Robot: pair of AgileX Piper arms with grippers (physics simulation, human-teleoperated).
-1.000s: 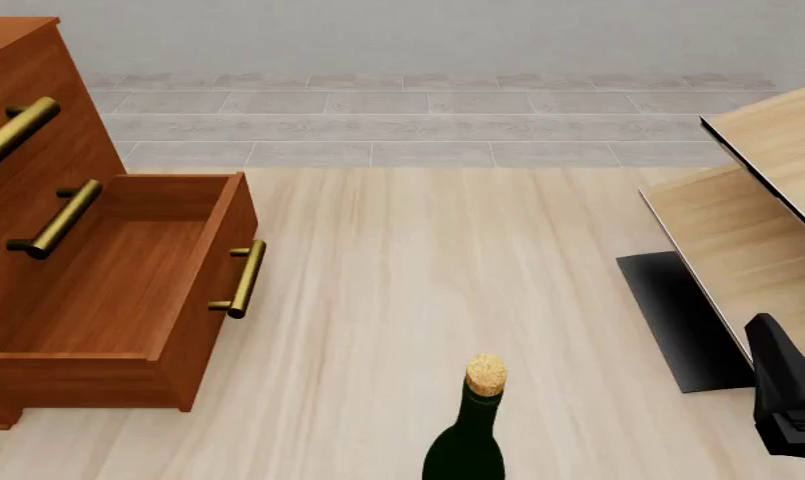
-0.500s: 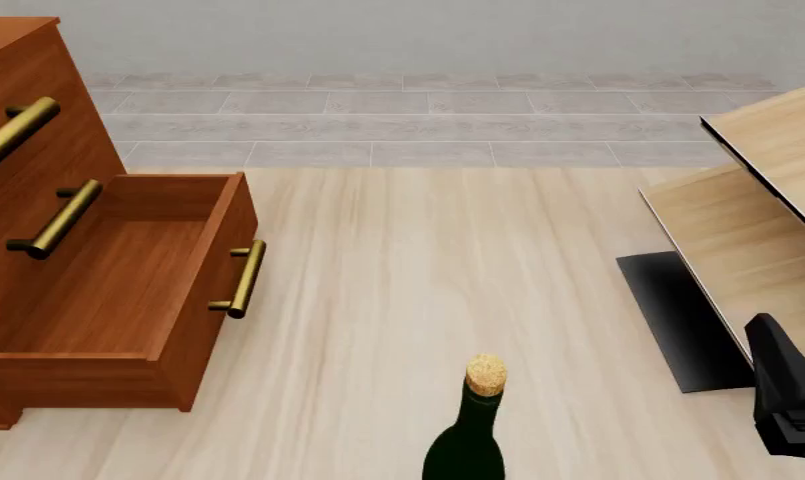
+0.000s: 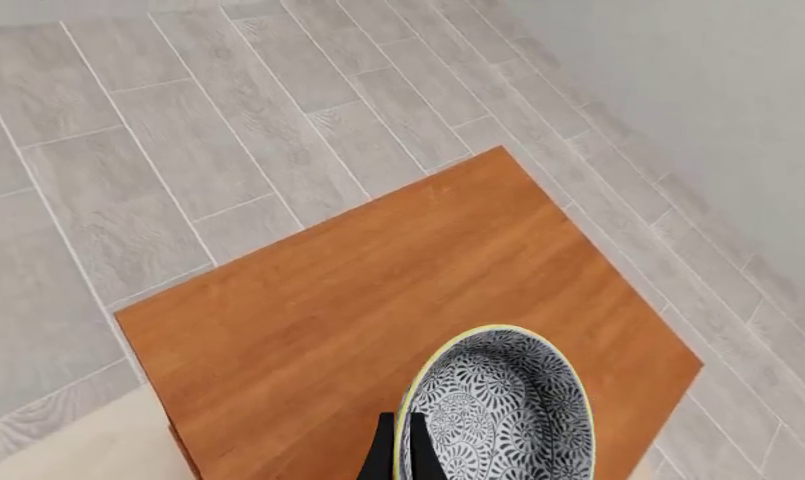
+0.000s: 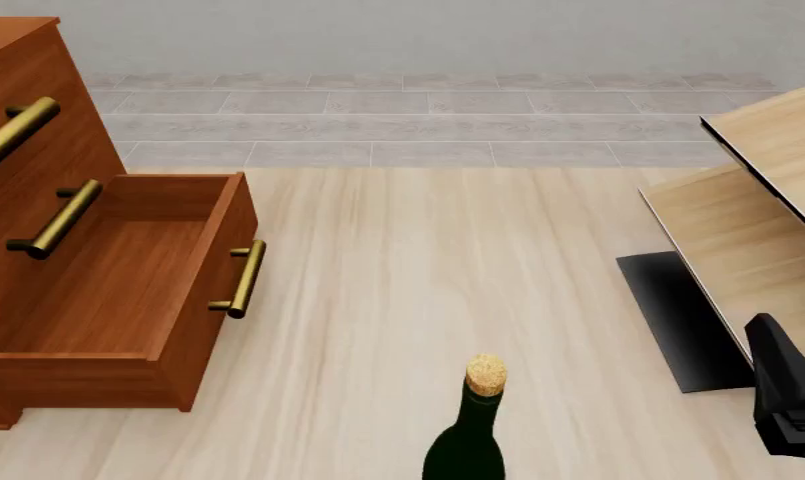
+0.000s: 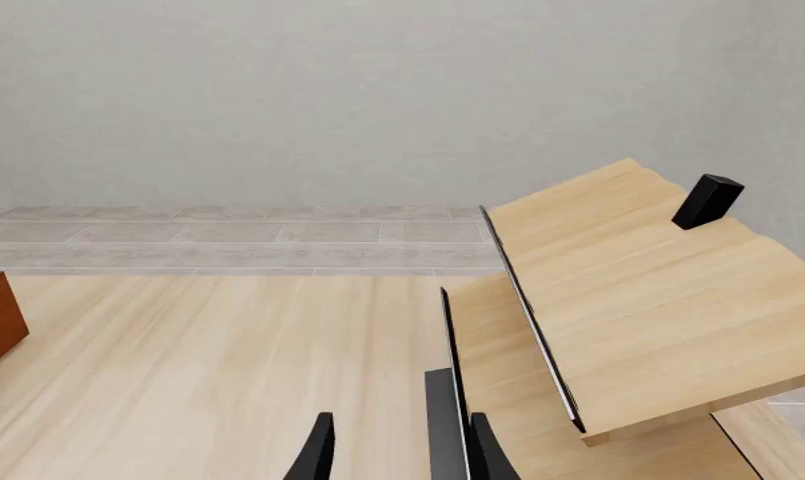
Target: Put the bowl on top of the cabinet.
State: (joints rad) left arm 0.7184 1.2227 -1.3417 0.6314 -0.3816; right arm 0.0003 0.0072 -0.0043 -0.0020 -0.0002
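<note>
In the left wrist view the bowl (image 3: pixel 506 415) shows a grey-white patterned inside and a pale yellowish rim. My left gripper (image 3: pixel 402 452) is shut on the bowl's near rim, one dark finger on each side of it. Under the bowl lies the cabinet's (image 3: pixel 362 310) flat reddish-brown top; I cannot tell whether the bowl touches it. In the front view the cabinet (image 4: pixel 35 130) stands at the far left with brass bar handles, and the bowl and left gripper are out of frame. My right gripper (image 5: pixel 402 455) is open and holds nothing.
The cabinet's lower drawer (image 4: pixel 122 290) is pulled out and has nothing in it. A dark green corked bottle (image 4: pixel 469 430) stands at the near centre. Pale wood furniture with black edging (image 4: pixel 756 200) fills the right side. A small black block (image 5: pixel 708 200) sits on it.
</note>
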